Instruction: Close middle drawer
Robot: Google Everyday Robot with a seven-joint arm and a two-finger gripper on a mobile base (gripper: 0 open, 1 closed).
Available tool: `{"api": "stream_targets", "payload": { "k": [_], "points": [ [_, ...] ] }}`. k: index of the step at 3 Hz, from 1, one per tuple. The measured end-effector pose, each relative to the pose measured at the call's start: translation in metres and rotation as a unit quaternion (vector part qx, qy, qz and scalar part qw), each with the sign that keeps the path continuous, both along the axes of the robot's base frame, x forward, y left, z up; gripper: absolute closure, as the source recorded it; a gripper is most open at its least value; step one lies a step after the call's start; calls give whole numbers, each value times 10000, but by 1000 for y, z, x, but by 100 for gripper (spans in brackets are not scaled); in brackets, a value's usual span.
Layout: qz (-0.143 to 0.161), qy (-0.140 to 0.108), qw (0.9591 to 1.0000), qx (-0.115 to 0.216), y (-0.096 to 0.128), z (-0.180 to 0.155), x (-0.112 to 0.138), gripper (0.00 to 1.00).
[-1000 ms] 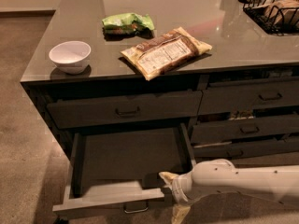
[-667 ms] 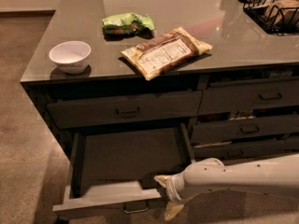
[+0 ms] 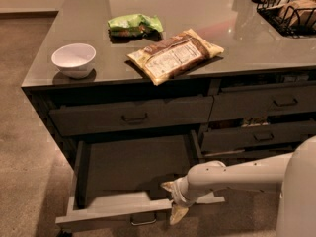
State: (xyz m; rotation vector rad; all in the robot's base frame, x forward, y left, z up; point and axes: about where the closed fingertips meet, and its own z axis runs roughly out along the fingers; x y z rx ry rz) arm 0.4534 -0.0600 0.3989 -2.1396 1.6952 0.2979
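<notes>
The middle drawer point(image 3: 129, 168) on the left side of the counter is pulled far out. Its slim dark front point(image 3: 106, 216) with a small bail handle point(image 3: 143, 221) is nearest the camera, and its inside looks empty. My gripper point(image 3: 174, 200), at the end of a white arm reaching in from the right, is at the right part of the drawer front. It is open: one tan fingertip point(image 3: 169, 185) is over the inner side of the front, the other point(image 3: 177, 214) hangs on the outer side. It holds nothing.
The taller-fronted top drawer point(image 3: 131, 116) above is shut. On the grey countertop point(image 3: 222, 14) are a white bowl point(image 3: 74, 59), a green bag point(image 3: 134, 24), a brown snack bag point(image 3: 174, 56) and a wire basket point(image 3: 291, 9). More drawers point(image 3: 261, 137) are at right. The floor is speckled concrete.
My gripper has shifted slightly left along the drawer front. The drawer looks as far out as before.
</notes>
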Motion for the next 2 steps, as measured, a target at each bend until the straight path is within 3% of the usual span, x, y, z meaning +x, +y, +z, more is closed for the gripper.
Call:
{"api": "stream_targets", "payload": {
  "k": [2],
  "points": [
    [-169,-142,9995,230,2,11,41,21]
  ]
}}
